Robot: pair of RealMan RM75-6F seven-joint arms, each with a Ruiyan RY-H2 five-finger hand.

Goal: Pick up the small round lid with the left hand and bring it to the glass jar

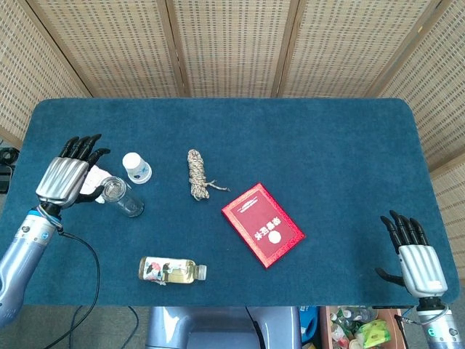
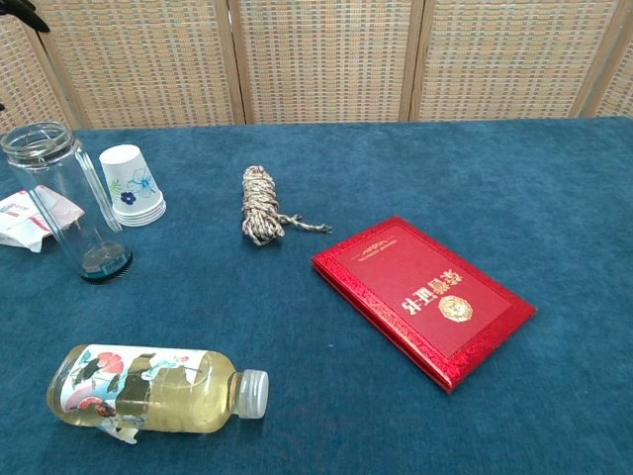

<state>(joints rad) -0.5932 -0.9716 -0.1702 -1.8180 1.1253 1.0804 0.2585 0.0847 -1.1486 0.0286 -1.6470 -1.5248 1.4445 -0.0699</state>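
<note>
The glass jar [image 1: 120,196] [image 2: 64,203] stands upright at the table's left. My left hand [image 1: 65,174] hovers just left of it, back up, fingers stretched out and apart, with nothing visible in it. Only a dark fingertip [image 2: 20,9] shows in the chest view's top left corner. I cannot make out the small round lid in either view. My right hand [image 1: 415,258] hovers over the table's front right corner, fingers spread and empty.
A stack of paper cups [image 1: 135,167] [image 2: 132,185] stands just behind the jar, and a white packet [image 2: 25,216] lies to its left. A rope bundle [image 1: 197,174], a red book [image 1: 262,225] and a lying drink bottle [image 1: 171,270] occupy the middle and front.
</note>
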